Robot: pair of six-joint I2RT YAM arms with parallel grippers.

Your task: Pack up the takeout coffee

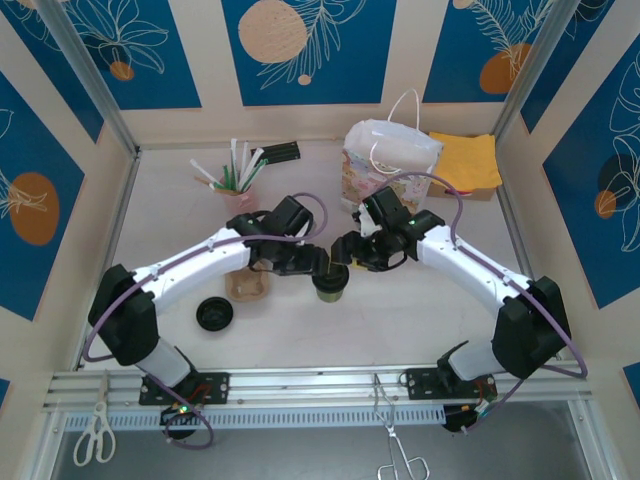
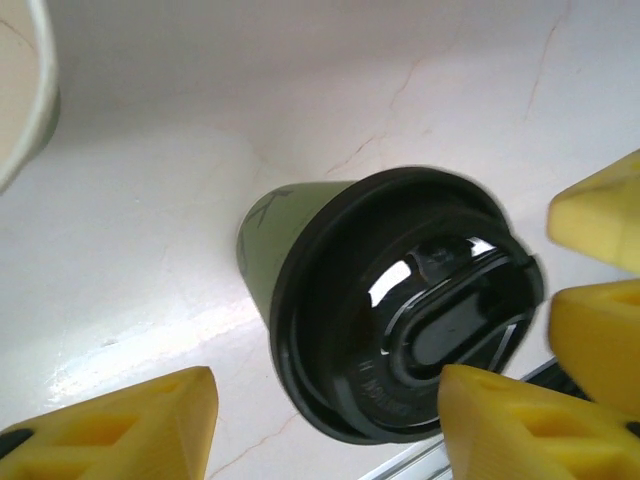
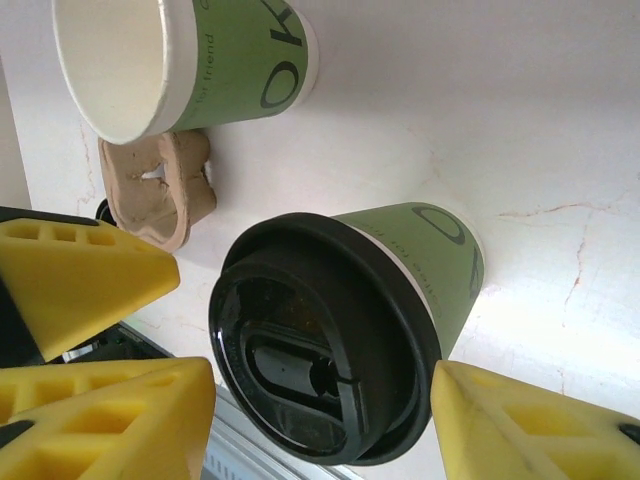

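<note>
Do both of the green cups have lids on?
No, the far cup by the cardboard carrier is open, its white inside showing.

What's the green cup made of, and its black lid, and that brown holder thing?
Green cup: probably paper, since its printed wall looks matte. Black lid: likely plastic, because it is shiny with bright reflections. Brown holder: looks like moulded paper pulp, rough and dull.

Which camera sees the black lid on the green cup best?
The right wrist view: the black lid faces the camera, big and almost whole. In the left wrist view a yellow finger covers the lid's lower edge. The top external view shows the lid tiny, without detail.
</note>
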